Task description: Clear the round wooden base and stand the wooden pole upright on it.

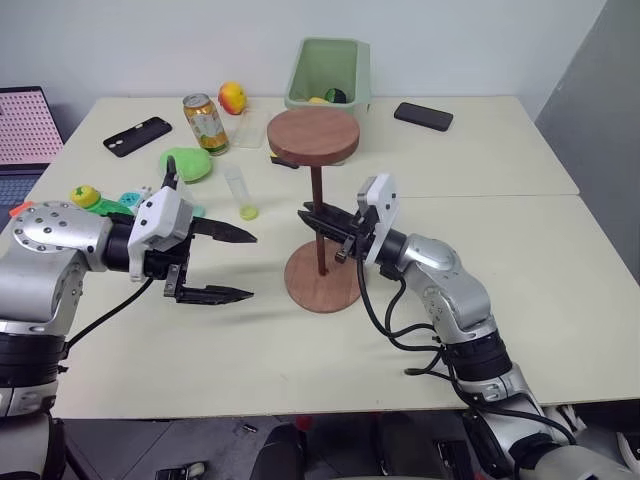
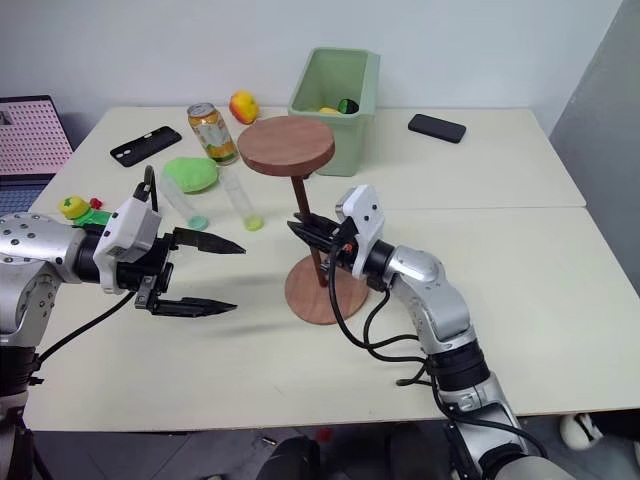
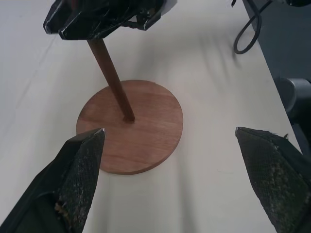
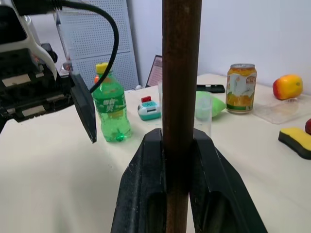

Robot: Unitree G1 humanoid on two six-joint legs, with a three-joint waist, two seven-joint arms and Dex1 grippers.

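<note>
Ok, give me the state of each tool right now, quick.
Left tool: open, holding nothing, beside the round wooden base.
Right tool: shut on the wooden pole, which stands on the base.

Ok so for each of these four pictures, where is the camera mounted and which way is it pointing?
Left eye, right eye: on the head, looking forward and down over the table; both arms show.
Left wrist: on the left arm, looking along the open left end effector at the round wooden base.
Right wrist: on the right arm, looking along the right end effector shut on the wooden pole.
Shared: both wrist views show the pole; the left one also the right end effector.
</note>
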